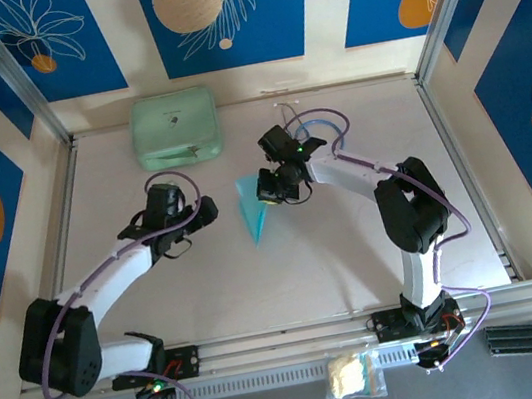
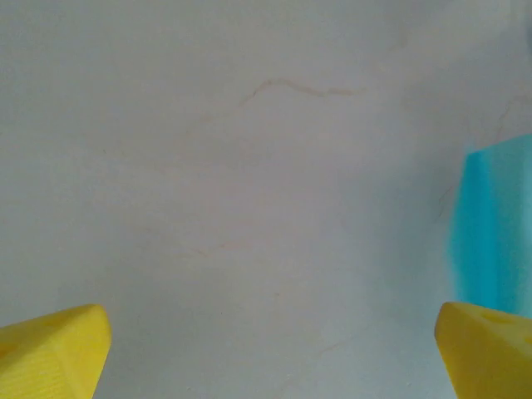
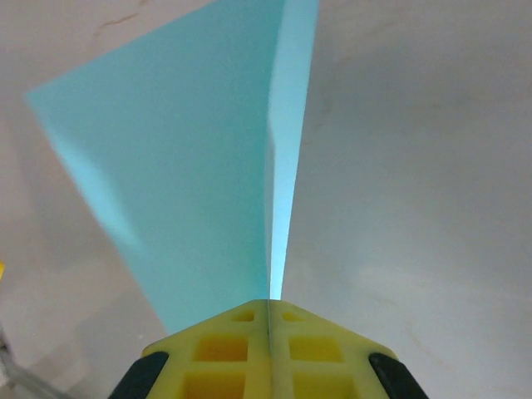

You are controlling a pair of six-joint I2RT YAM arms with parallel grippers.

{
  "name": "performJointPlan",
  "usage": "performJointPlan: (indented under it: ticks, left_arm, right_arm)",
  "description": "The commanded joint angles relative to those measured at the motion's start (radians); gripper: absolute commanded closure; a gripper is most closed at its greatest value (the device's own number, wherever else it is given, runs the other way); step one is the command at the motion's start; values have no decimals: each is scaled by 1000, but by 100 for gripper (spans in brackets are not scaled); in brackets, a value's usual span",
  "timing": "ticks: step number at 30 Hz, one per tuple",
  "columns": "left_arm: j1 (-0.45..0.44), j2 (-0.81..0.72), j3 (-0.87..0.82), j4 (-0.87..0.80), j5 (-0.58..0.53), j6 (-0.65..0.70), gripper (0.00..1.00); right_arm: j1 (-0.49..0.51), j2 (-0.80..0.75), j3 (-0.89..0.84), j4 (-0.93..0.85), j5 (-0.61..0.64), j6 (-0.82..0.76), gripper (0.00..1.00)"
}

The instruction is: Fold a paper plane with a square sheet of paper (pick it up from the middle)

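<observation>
Paper point(image 1: 255, 211) is sitting mid-tabletop point(image 1: 358, 266), already folded into a narrow blue dart. Its long axis is running from the wide far end down to a tip that is pointing at the near edge and leaning slightly left. You are gripping that wide end with your right hand point(image 1: 267, 191), which is reaching in from the right. In the right wrist view its yellow fingers point(image 3: 216, 353) are pressing flat together, and the fold line is coming straight out from between them. A broad flap is spreading to the left, and a thin one is standing up along the crease. Whether the dart is resting on the surface or hanging just clear of it, you cannot tell.

Your left hand point(image 1: 207, 211) is gaping wide and carrying nothing. It is moving just beside the dart on its left, apart from it. In the left wrist view the two yellow fingertips point(image 2: 54, 357) are framing bare tabletop, with the blue edge peeking in at the far right. So the paper is lying to that hand's right, long side facing it. The right hand is the nearer one (it is touching). Any help from the left is probably going to mean travelling rightward.

Counting: you are working with one folded paper, two hands, and one mint-green case point(image 1: 175, 128) lying well apart at the far left.
</observation>
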State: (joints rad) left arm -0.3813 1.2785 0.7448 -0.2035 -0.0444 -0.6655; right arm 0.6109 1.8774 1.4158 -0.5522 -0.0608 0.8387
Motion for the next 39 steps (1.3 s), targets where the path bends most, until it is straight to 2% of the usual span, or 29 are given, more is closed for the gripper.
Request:
performJointPlan:
  ticks: [1,4,8,14,28,34,39]
  left_arm:
    - [12,-48,-25,-18,-42,-22,1]
    - [12,-48,-40,13,5,-40,0]
    - [10,2,-53,97,140,-79,0]
    - [-9,94,-44,163,275,-116,3]
    - [-135,211,-84,325,381,-255,15]
    - [-205,284,-83,460,428,-310,27]
    - [-221,341,-73,490,423,-341,47]
  right_arm:
    - [-5,-13,-41,180,-191,-61,100]
    - [-13,5,-77,257,-259,-75,100]
    - [-34,34,-131,335,-321,-81,100]
    - [-73,66,-229,431,-363,-79,100]
    - [-171,5,-452,503,-394,-114,98]
    - [-179,6,-452,505,-393,-118,97]
    - [-181,6,-451,500,-386,-123,98]
